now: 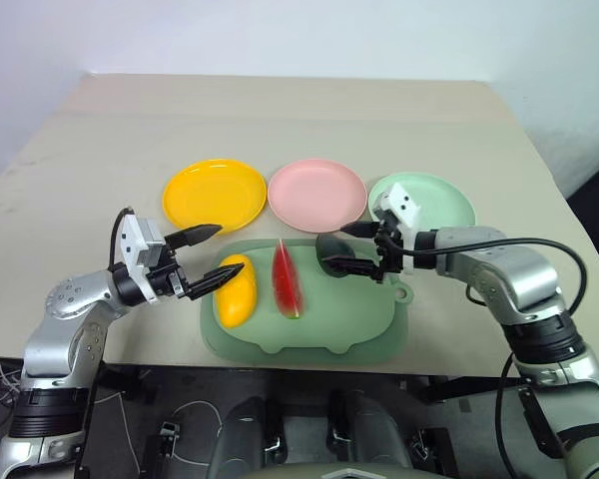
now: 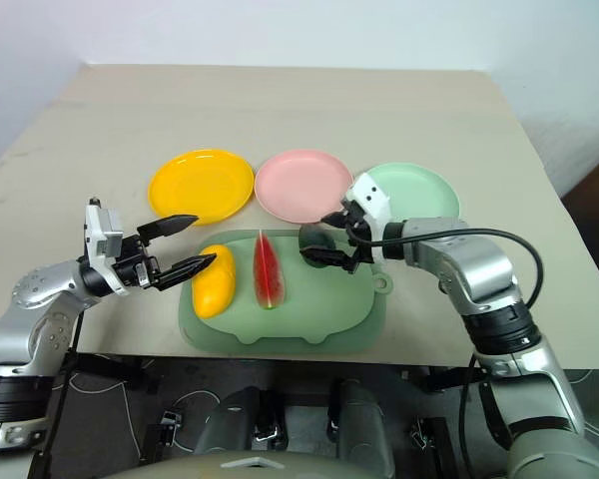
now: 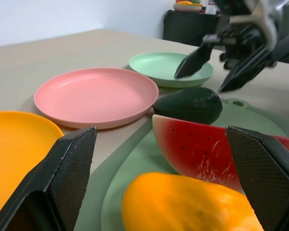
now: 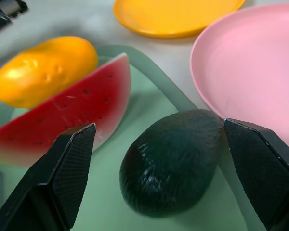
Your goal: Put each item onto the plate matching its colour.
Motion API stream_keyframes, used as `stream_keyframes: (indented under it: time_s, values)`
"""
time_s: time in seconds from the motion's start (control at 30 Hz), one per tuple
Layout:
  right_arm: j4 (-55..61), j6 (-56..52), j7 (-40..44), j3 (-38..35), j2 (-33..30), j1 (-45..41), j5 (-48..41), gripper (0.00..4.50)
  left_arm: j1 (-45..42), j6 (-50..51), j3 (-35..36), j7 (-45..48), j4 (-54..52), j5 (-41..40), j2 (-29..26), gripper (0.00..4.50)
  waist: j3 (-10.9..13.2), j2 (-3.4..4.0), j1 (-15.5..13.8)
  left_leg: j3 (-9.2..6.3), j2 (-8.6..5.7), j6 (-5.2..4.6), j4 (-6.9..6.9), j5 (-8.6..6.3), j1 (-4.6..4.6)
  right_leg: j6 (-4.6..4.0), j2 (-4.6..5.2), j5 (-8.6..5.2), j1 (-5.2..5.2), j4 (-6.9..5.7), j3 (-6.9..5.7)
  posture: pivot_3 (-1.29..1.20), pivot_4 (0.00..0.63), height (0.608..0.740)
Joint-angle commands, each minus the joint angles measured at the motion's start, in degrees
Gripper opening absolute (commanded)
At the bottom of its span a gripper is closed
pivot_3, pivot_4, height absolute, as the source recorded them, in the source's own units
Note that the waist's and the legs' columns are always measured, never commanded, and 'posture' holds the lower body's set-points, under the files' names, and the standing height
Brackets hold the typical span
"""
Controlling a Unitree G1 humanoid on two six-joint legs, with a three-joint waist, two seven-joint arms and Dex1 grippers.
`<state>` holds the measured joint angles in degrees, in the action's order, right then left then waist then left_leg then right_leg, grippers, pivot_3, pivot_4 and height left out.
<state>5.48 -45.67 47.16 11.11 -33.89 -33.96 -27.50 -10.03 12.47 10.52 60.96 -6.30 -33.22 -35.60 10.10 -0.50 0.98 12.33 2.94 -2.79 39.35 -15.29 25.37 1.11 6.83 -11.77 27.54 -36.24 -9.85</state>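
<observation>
Three toy fruits lie on the pale green tray (image 1: 364, 319): a yellow mango (image 1: 235, 290) at its left, a red watermelon wedge (image 1: 286, 279) in the middle, and a dark green avocado (image 4: 173, 163) at the back right. My right gripper (image 1: 335, 246) is open, with one finger on each side of the avocado and not closed on it. My left gripper (image 1: 230, 248) hangs open over the mango's far end, holding nothing. Behind the tray stand the yellow plate (image 1: 215, 194), the pink plate (image 1: 316, 194) and the mint green plate (image 1: 439, 200), all bare.
The beige table (image 1: 280, 110) stretches far behind the plates. The tray's front edge lies close to the table's near edge. A small loop handle (image 1: 403, 292) sticks out of the tray's right side, under my right wrist.
</observation>
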Motion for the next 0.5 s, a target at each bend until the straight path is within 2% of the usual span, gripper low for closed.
stream_keyframes:
  time_s: [0.03, 0.23, 0.5]
  values:
    - [-1.29, -0.05, -1.71, 0.14, 1.87, -2.23, 1.97, 4.47, 0.20, -0.21, 1.36, -0.24, -2.50, -0.88, -0.50, 4.50, 0.00, 0.00, 0.00, 0.00, 0.00, 0.00, 0.00, 0.00, 0.00, 0.00, 0.00, 0.00, 0.01, -0.01, 0.00, 0.00, 0.150, 0.696]
    - [-2.27, -1.95, -3.30, 0.46, 4.22, -2.84, 3.71, 4.47, 0.29, -0.34, 1.72, -0.23, -2.41, -0.86, -0.83, 4.50, 0.00, 0.00, -0.05, 0.00, 0.00, 0.04, 0.00, 0.02, 0.00, -0.02, 0.02, 0.00, 0.00, -0.01, 0.00, 0.00, 0.150, 0.696]
    - [-3.30, -1.68, -3.71, 1.30, 4.00, -2.56, 6.69, 4.47, 0.34, -0.77, 1.66, 0.24, -1.81, -0.67, -0.91, 4.50, 0.00, 0.00, 0.02, 0.00, 0.00, 0.04, 0.00, 0.02, 0.00, -0.01, 0.01, 0.00, 0.00, -0.02, 0.00, 0.00, 0.150, 0.696]
